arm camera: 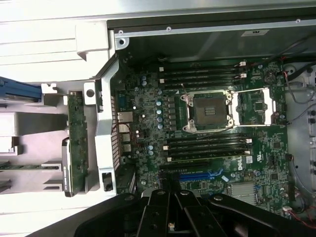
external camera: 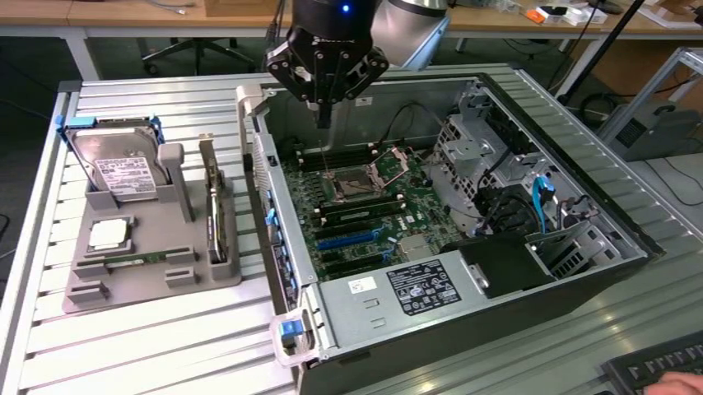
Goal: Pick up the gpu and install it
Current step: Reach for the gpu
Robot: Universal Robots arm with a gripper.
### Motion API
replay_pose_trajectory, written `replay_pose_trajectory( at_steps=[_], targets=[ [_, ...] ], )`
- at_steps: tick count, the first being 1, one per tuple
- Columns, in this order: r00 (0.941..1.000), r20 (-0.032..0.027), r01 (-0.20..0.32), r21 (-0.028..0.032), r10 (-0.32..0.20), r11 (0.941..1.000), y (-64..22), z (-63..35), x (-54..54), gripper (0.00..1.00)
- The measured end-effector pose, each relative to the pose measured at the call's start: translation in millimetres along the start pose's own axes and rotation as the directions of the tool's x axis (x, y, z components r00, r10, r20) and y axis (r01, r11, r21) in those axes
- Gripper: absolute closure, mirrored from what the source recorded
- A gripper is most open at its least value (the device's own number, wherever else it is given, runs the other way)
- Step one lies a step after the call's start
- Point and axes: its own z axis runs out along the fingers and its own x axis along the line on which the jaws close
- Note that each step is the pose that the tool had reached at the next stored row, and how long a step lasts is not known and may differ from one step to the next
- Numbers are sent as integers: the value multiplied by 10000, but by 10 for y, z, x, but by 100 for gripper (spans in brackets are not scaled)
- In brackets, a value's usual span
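Overhead, the robot's black gripper point(external camera: 322, 122) hangs above the back corner of an open computer case point(external camera: 263, 181). Its fingers are pressed together into one narrow point with nothing between them. The arm above it is cut off by the frame edge. In the wrist view the gripper point(arm camera: 170, 202) is a dark mass covering the near part of the motherboard point(arm camera: 148, 123), so the slots beneath it are hard to make out.

The gpu point(external camera: 216, 216) stands on its long edge in a grey holder tray point(external camera: 143, 288) outside the case, on the exterior view's left, well apart from the gripper. It is seen edge-on, so its face is hidden. The wrist view shows the gpu point(arm camera: 76, 138) as a thin green strip just beside the case's metal rear wall point(arm camera: 106, 133). A hard drive point(external camera: 118, 169) stands in the same tray, farther from the case.

Inside the case, the motherboard lies open from above, bounded by the rear wall and by drive cages point(external camera: 483, 156) opposite. A hand point(external camera: 683, 383) is cut off at the corner, near a keyboard point(external camera: 648, 366).
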Motion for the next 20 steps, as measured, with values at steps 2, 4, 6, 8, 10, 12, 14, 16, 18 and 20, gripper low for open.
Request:
replay_pose_trajectory(
  at_steps=[2,4,6,8,10,12,14,16,18,20],
  targets=[
    [10000,0,0,0,0,10000,-1,0,6,89],
    [10000,0,-1,-1,1,10000,-1,0,13,89],
    [10000,0,-1,0,1,10000,-2,-1,23,89],
    [10000,0,-1,0,1,10000,-2,-1,32,89],
    [10000,0,0,0,0,10000,-3,-1,39,89],
    [10000,0,0,1,0,10000,-3,-1,46,89],
    [10000,0,0,1,0,10000,-4,-1,52,89],
    [10000,0,0,3,0,10000,-4,-1,57,89],
    [10000,0,0,3,0,10000,-5,-1,63,89],
    [10000,1,0,4,0,10000,-5,-2,70,89]
  ],
)
